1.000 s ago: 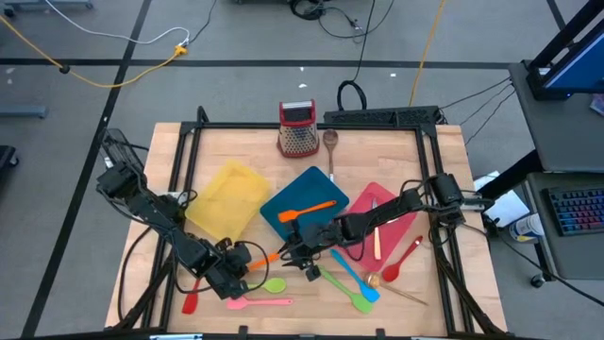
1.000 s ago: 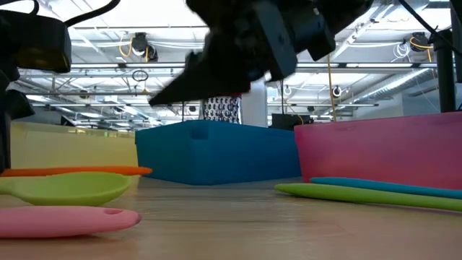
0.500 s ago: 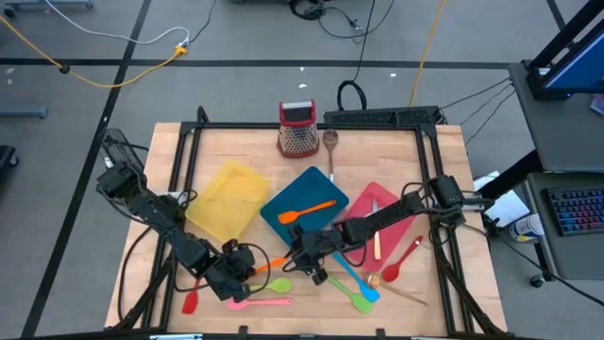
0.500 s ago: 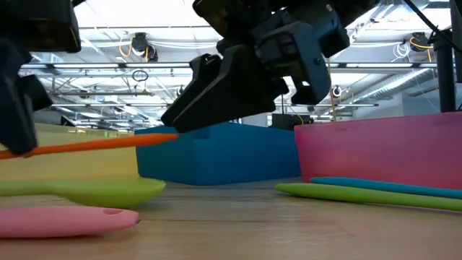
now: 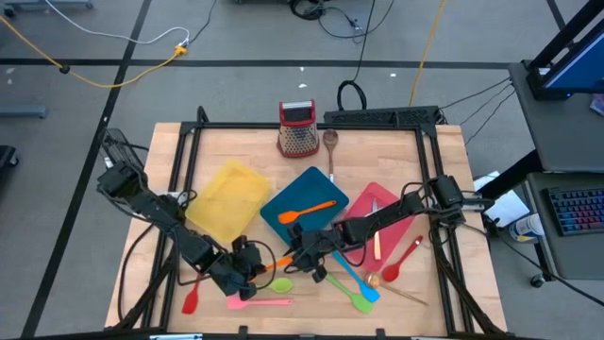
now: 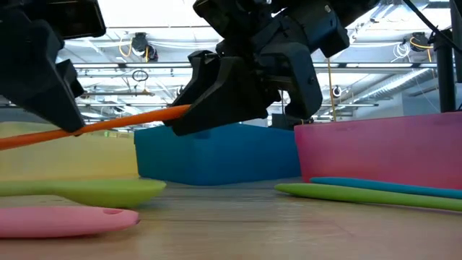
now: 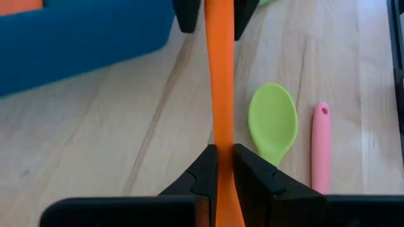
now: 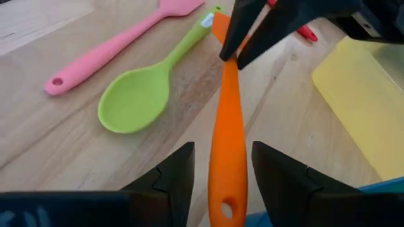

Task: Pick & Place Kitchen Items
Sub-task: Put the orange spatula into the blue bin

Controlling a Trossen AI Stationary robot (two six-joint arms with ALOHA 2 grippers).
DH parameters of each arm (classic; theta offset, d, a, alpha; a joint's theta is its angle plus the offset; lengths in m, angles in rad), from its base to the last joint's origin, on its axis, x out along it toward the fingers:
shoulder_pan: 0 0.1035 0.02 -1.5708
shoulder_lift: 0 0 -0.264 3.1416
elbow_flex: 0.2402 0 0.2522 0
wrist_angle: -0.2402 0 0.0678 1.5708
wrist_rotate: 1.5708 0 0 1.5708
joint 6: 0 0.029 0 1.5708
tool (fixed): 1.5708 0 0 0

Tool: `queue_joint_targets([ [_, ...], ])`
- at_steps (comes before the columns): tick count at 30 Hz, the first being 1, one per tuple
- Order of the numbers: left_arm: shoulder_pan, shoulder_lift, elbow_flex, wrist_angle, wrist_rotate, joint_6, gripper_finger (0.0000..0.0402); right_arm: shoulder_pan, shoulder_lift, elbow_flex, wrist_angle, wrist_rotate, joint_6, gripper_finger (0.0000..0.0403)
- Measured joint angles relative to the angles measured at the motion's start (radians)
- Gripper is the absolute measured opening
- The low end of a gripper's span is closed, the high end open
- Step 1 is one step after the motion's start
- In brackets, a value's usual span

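Observation:
An orange spatula (image 5: 274,263) hangs above the table's near middle between my two grippers. My left gripper (image 5: 249,268) is shut on it. My right gripper (image 5: 296,257) is open, and its fingers (image 8: 180,170) stand on either side of the handle's free end with the hole (image 8: 222,208), a gap showing on one side. In the low view the orange handle (image 6: 108,124) slants up toward the right gripper (image 6: 216,101). A green spoon (image 5: 276,284) and a pink spatula (image 5: 264,302) lie flat on the wood below. My left gripper pinches the orange spatula's handle (image 7: 219,142) between its two fingers, toward the blade end (image 8: 228,66). The fingers come slanting down from the table's near left and lie across the handle. The spatula is lifted clear and tilted, its free end higher than its blade end.
Yellow tray (image 5: 226,198), teal tray (image 5: 283,203) holding another orange spatula (image 5: 307,210), and pink tray (image 5: 387,212) fill the middle. A grater (image 5: 297,129) and wooden spoon (image 5: 331,142) stand far. Blue and green utensils (image 5: 357,283), a red spoon (image 5: 401,260) and a red spatula (image 5: 190,302) lie near.
My left gripper has moved up and toward the table's right with the orange spatula. The spatula lay level near the table and now is lifted clear and tipped, its free end raised between the right gripper's fingers.

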Motion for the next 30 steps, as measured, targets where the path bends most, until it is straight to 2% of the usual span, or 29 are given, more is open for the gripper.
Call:
queue_joint_targets([
  [12, 0.029, 0.000, 0.000, 0.009, 0.003, 0.032, 0.0044, 0.007, 0.001, 0.000, 0.029, 0.000, 0.007, 0.0094],
  [21, 0.028, 0.000, 0.000, 0.060, 0.003, 0.054, 0.0044, 0.008, 0.000, 0.000, 0.031, 0.051, -0.006, 0.0023],
  [30, 0.029, -0.001, 0.001, 0.128, 0.000, 0.133, 0.0044, 0.006, 0.001, -0.001, 0.017, 0.055, -0.030, 0.0001],
])
